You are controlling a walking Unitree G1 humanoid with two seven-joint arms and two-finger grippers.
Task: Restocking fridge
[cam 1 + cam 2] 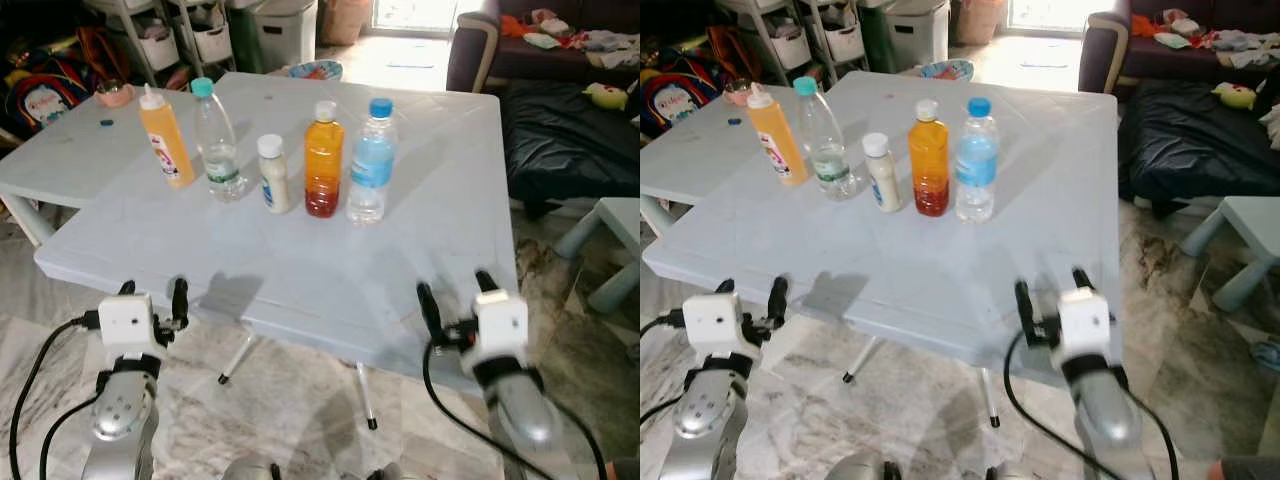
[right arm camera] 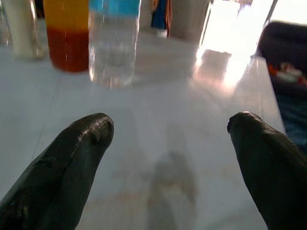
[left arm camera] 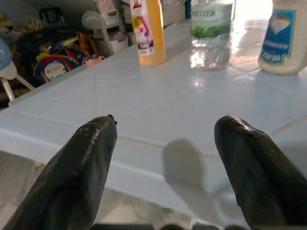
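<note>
In the left eye view, five containers are seen standing upright in a row on the pale table (image 1: 300, 270): a yellow squeeze bottle (image 1: 166, 138), a clear bottle with a teal cap (image 1: 216, 142), a small white bottle (image 1: 273, 175), an orange juice bottle (image 1: 323, 160) and a blue-capped water bottle (image 1: 372, 162). The left gripper (image 1: 153, 296) and the right gripper (image 1: 457, 292) are held at the near table edge, well apart from the row, each with its jaws spread wide and nothing between them. No item is held, so the restocking is judged to be at its very start, with all five containers left to be carried. No writing can be read on any label here.

In the right eye view, the same row and grippers are shown, and the labels are too small to be read.

In the left wrist view, the open fingers (image 3: 76, 167) are pointed toward the squeeze bottle, the clear bottle and the white bottle. A green label and a blue label with white writing are shown, but the words are too blurred to be made out.

In the right wrist view, the spread fingers (image 2: 62, 167) face the juice and water bottles, and no legible writing is shown.
</note>
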